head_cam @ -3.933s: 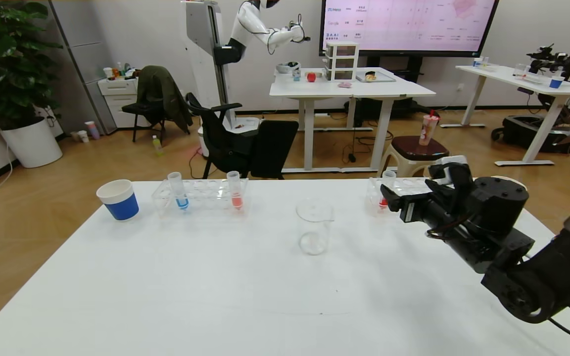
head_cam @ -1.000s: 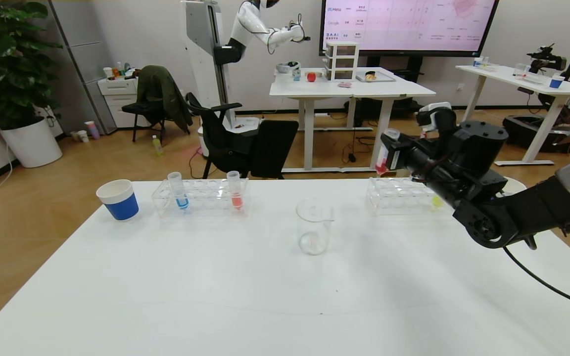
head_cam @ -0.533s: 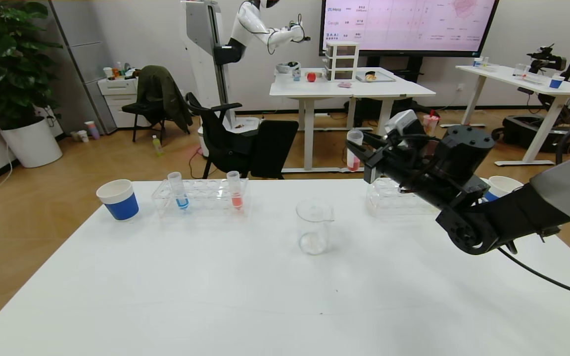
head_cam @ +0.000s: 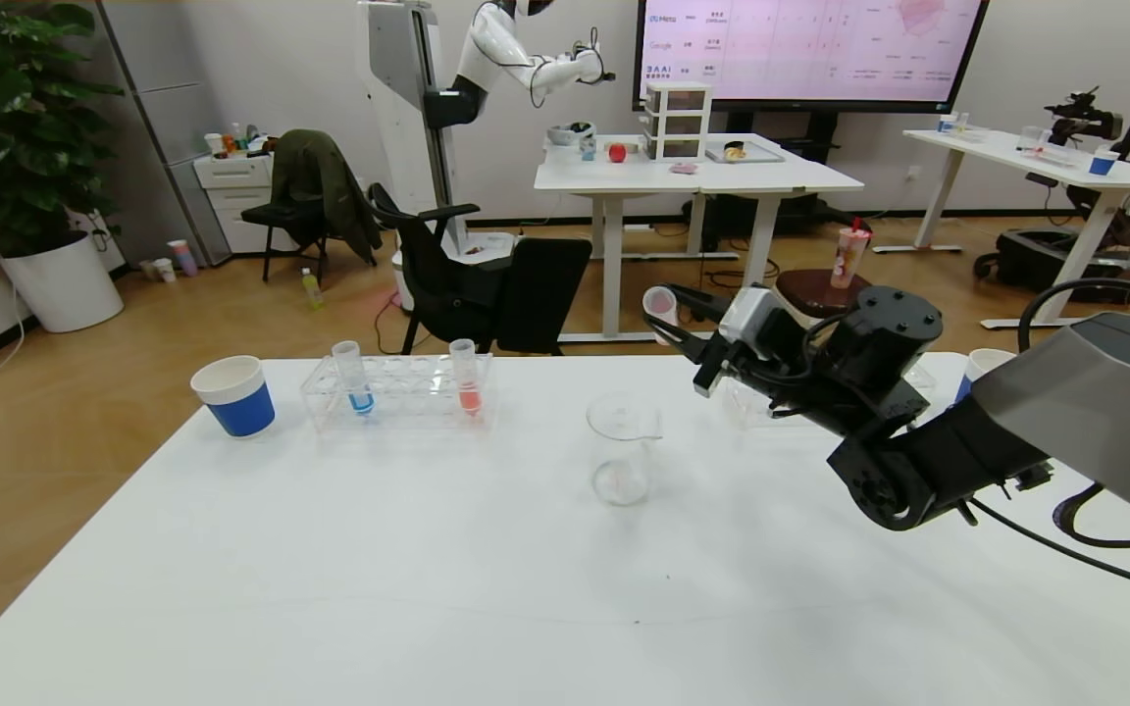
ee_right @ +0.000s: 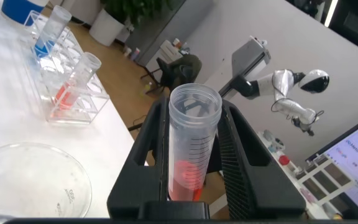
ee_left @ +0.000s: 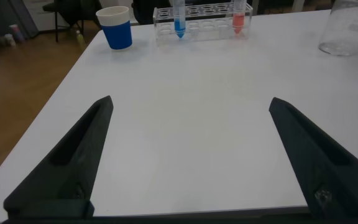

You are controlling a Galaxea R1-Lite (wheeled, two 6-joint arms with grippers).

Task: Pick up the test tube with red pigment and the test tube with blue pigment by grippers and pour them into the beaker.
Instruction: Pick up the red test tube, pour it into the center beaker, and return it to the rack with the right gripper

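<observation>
Head view: right pincer (head_cam: 675, 321) clamps the test tube with red pigment (head_cam: 661, 312), tilted, above and beyond the beaker (head_cam: 622, 448); left pincer (ee_left: 188, 155) spread wide, empty, above counter (ee_left: 191, 130).

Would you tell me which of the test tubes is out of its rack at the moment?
The test tube with red pigment, gripped and tilted in the right claw beyond the beaker; the blue and salmon-orange tubes stand racked.

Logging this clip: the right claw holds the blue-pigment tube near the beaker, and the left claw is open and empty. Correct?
Not quite: the right claw holds the test tube with red pigment, as the right wrist view shows. The test tube with blue pigment sits in its rack. The rest stands.
</observation>
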